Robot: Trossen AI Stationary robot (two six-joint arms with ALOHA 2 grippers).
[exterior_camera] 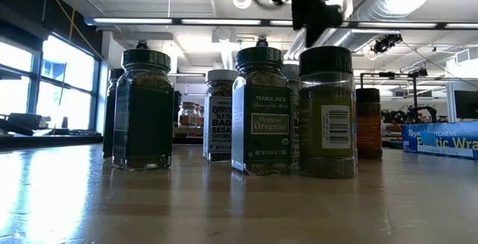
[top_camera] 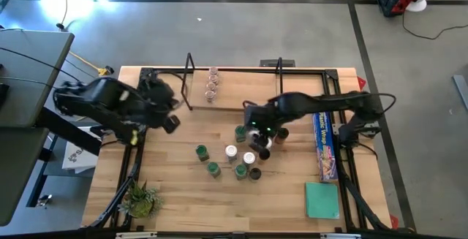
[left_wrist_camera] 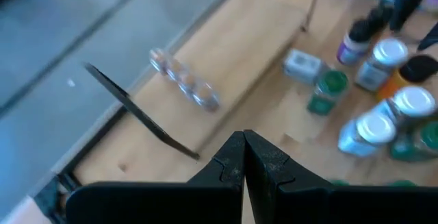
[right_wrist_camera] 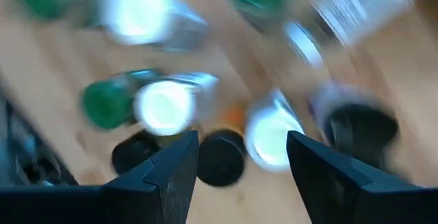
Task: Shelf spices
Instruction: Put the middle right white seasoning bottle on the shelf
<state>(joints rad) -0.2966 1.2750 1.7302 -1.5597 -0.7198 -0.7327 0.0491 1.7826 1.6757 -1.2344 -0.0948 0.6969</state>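
The right gripper (top_camera: 257, 138) hangs over the cluster of small cylindrical spice jars (top_camera: 231, 152) with green, white and black tops that stands on the light wooden table (top_camera: 168, 195); its jaws stand apart and hold nothing, a white-topped jar (right_wrist_camera: 270, 136) showing between them from above. The left gripper (top_camera: 172, 123), jaws pressed together and empty, moves near the low black-wire shelf (top_camera: 191, 85) with a pale board at the table's far edge. A row of clear-topped jars (top_camera: 213, 84) sits on that shelf. A long blue plastic-wrap box (top_camera: 325, 145) lies beside the right arm.
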